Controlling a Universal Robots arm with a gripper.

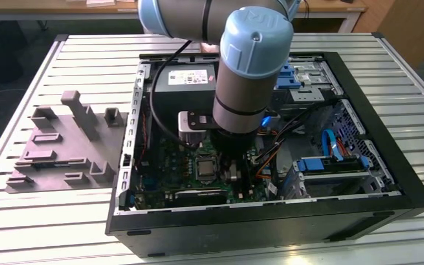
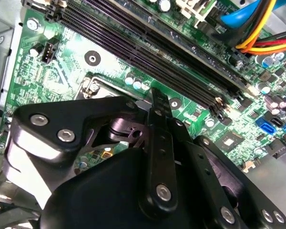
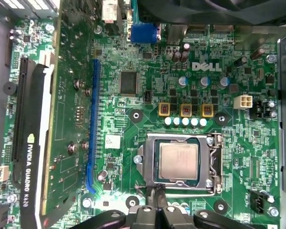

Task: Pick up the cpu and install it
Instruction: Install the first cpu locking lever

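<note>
Hand point(image 3: 155, 198) of your arm hangs low inside the open computer case point(image 1: 388, 165), just above the green motherboard point(image 3: 133, 62). In the first wrist view its two black fingertips point(image 3: 158, 196) sit pressed together at the near edge of the metal-framed socket point(image 3: 215, 164); they look clenched with nothing between them. The second wrist view shows the same black linkage point(image 2: 157, 157) drawn in tight over the board.

The cpu point(image 3: 178, 161), a silvery square chip, lies flat inside the socket frame, seated in it and just beside the fingertips, not in their grip.

Beyond the socket, you find a row of three yellow-topped components point(image 3: 186, 110), a long blue slot point(image 3: 93, 124) and a black graphics card point(image 3: 31, 138) standing on edge. In the exterior view, a black power supply box point(image 1: 186, 88) sits behind the arm point(image 1: 245, 72). On the exterior view's left, a grey plastic tray point(image 1: 57, 149) with raised blocks rests on the slatted table point(image 1: 418, 110), outside the case.
</note>
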